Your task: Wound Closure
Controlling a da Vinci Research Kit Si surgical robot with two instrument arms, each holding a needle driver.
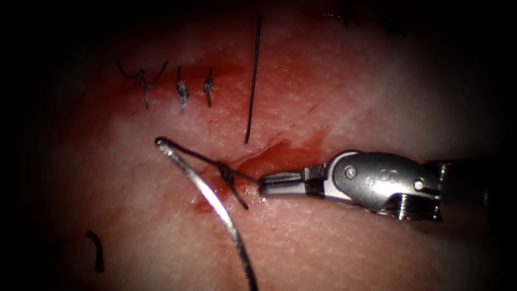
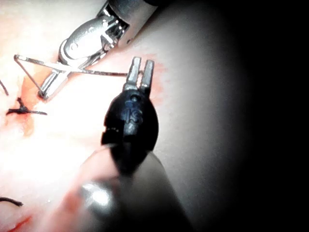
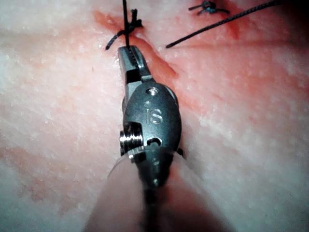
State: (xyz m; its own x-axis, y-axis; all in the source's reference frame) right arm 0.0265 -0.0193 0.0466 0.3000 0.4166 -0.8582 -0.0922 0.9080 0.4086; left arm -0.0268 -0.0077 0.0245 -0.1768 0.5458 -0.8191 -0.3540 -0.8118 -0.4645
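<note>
R claw (image 1: 262, 185) level – on thread (image 1: 239, 173)

The tissue (image 1: 344, 81) is the surface that carries everything under my hands. It is pale pink and pebbled, with red fluid (image 1: 280, 153) pooled along the cut (image 1: 253, 161) and smeared wider around it. Lying on the tissue: three tied knots (image 1: 182, 89) in a row along the closed stretch of the cut, each with short cut ends standing off it; a loose straight piece of thread (image 1: 253, 81) beside them, reaching down to the pooled fluid; a fourth knot (image 1: 226, 173) at the open stretch; a short curled scrap of thread (image 1: 97, 250) well apart, left of the cut. The curved needle (image 1: 215, 202) is held up off the tissue, crossing the cut beside the fourth knot, not in the tissue.
</note>
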